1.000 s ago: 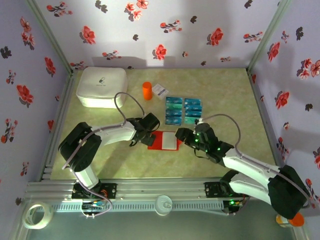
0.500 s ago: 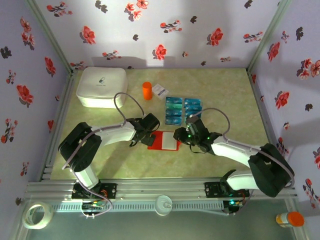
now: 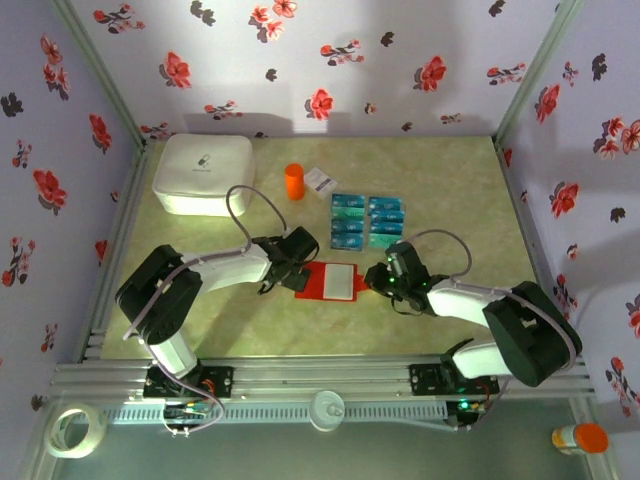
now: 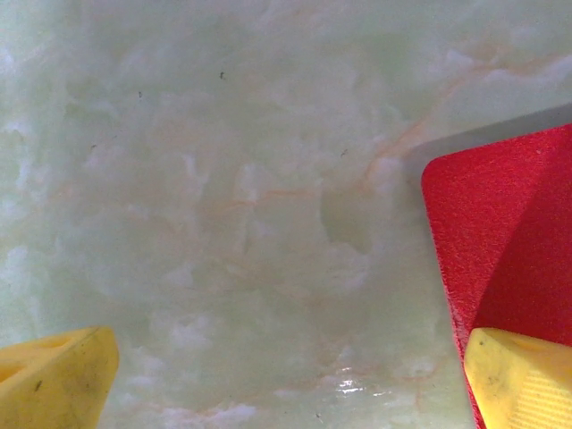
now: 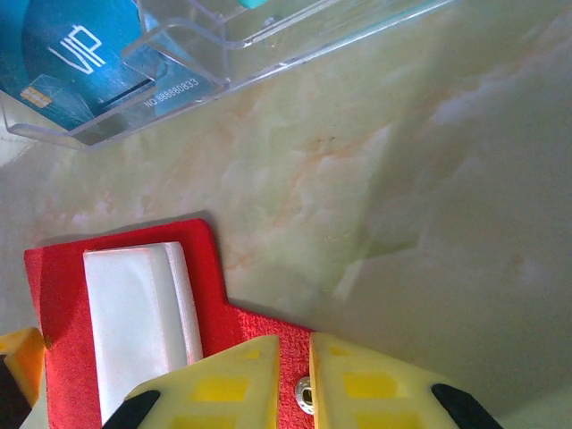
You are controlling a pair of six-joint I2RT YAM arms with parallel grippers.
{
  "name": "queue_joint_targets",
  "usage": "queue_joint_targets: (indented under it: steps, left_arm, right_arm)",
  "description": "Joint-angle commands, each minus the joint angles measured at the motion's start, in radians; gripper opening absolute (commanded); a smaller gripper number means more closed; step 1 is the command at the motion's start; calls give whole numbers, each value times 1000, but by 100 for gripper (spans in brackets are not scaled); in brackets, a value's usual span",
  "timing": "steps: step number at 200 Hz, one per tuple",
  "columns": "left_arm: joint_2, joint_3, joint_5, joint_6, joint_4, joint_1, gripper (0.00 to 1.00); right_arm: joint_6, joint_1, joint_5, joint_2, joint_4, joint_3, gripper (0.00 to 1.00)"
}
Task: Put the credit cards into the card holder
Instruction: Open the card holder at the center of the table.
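1. Two grippers flank the red card holder (image 3: 330,282), which lies open and flat on the marbled table (image 3: 450,180), near its front middle.
2. The left gripper (image 3: 292,272) sits at the holder's left edge with its yellow fingers spread wide. In the left wrist view one fingertip (image 4: 518,380) overlaps a corner of the holder and the other hangs over bare table.
3. The right gripper (image 5: 307,357) is at the holder's right edge. Its fingers are pressed almost together, over the red flap, with a metal stud (image 5: 304,391) in the thin gap.
4. A white pocket (image 5: 134,331) shows inside the holder.
5. The credit cards (image 3: 366,221) lie in two columns just behind the holder, apart from it. The right wrist view shows a blue one marked VIP in a clear tray (image 5: 268,36).
6. A white box (image 3: 205,172), an orange cylinder (image 3: 293,182) and a white paper card (image 3: 320,180) stand farther back.
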Motion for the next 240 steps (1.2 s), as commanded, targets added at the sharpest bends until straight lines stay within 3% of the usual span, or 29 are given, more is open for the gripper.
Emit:
queue_joint_targets:
  steps: [1,56,98,131,187,240]
  left_arm:
    - [-34,-20,-34,-35,-5,-6,100]
    - [-155,79,77,-93,-67,-7,100]
    - [-187,201,283,-152,-27,-15,100]
    - [-146,246,450,-258,118,-24,100]
    - [-48,163,572,-396,352,-24,100]
    - [-69,11,590,-389,428,26,100]
  right_arm:
    - [-10,-6,-23,16,33,-15,16]
    - [-34,-6,-46,-9,4,-14,16]
    - [-38,-5,-51,-21,-1,-12,16]
    - [-38,-5,-50,-22,2,-15,16]
    - [-43,-6,-48,3,10,-20,16]
    - [-76,-6,-59,37,-17,2,13]
